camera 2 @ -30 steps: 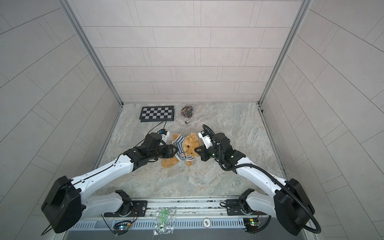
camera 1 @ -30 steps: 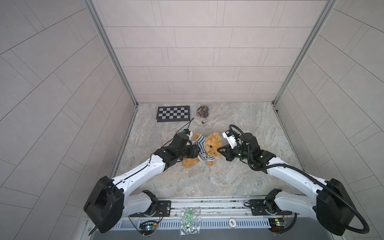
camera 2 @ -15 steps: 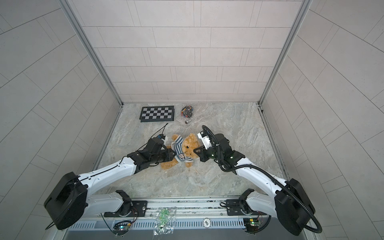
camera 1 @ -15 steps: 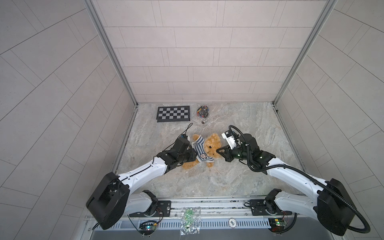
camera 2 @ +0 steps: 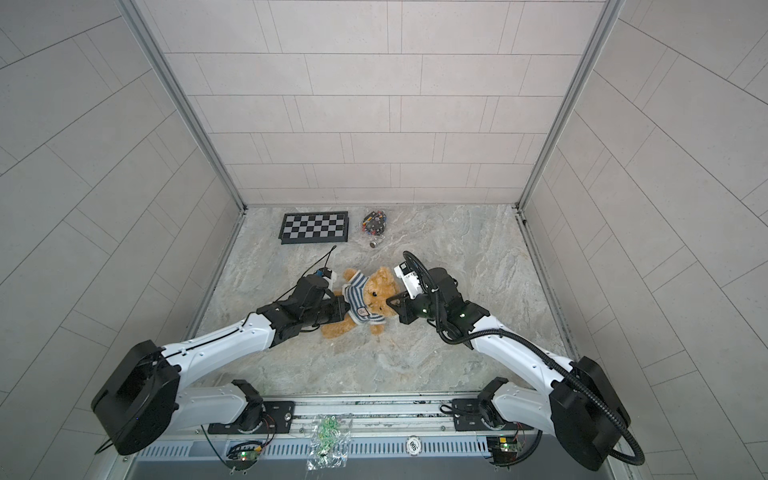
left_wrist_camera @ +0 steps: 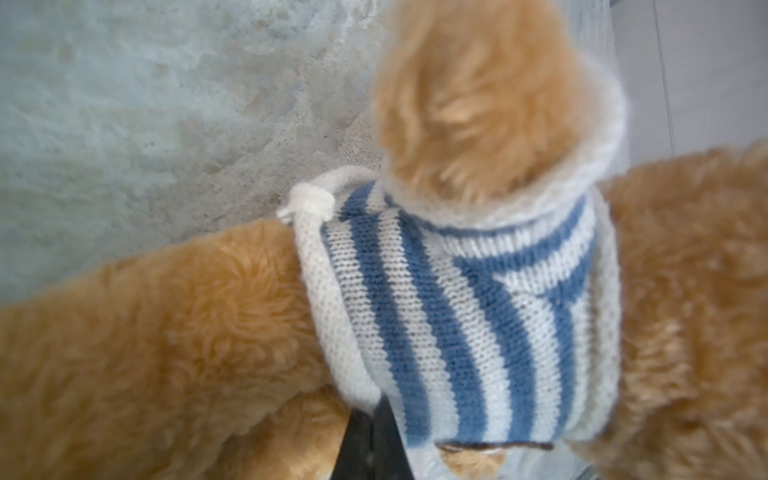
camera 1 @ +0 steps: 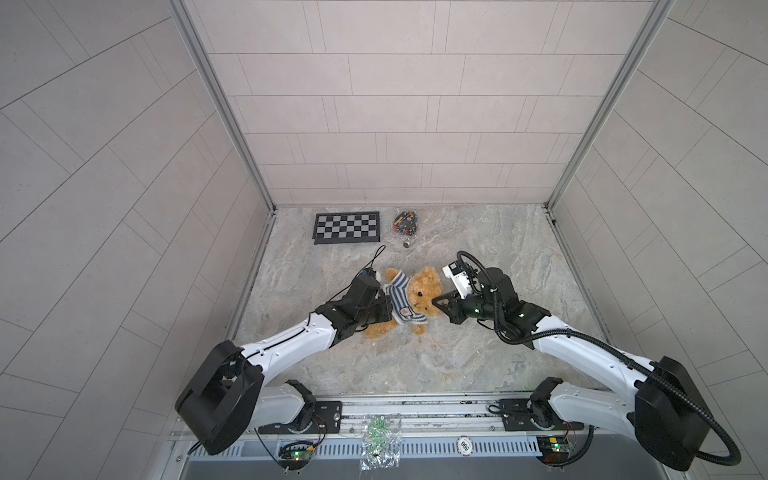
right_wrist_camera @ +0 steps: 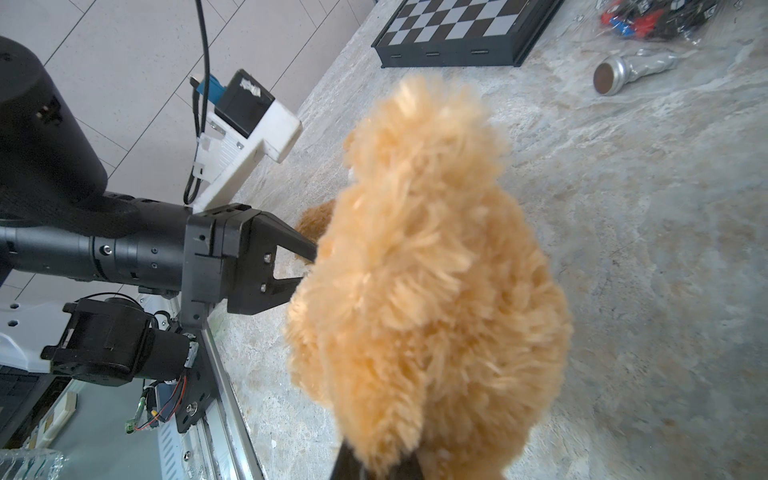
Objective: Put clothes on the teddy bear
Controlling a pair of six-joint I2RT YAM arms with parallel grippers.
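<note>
Marbled counter [camera 1: 478, 249] in a tiled booth. At its middle the bear [camera 1: 424, 286] lies face up between the two arms, head toward the right arm and legs toward the left. It wears a striped shirt [camera 1: 401, 297]. The collar is over the head and one arm is through a sleeve, as the left wrist view shows; the other sleeve cannot be made out. The hem sits at the belly, short of the legs.

Left tool [camera 1: 384, 309]: shut at the hem, where a dark finger [left_wrist_camera: 365, 440] meets the white edge – it appears to pinch the knit. Right tool [camera 1: 438, 300]: shut on the fur at the side of the head. A chessboard [camera 1: 347, 227] lies well apart at the back wall.

Change over the last second: the left tool was already over the shirt near the hem and has since moved a little toward the legs and the front. The right tool has kept its grip, and the bear lies much where it did.

Meaning, as a judgement: the shirt is now held at one end and the bear at the other – the hem can be drawn toward the legs against the right tool's hold. Dressing looks nearly done.
</note>
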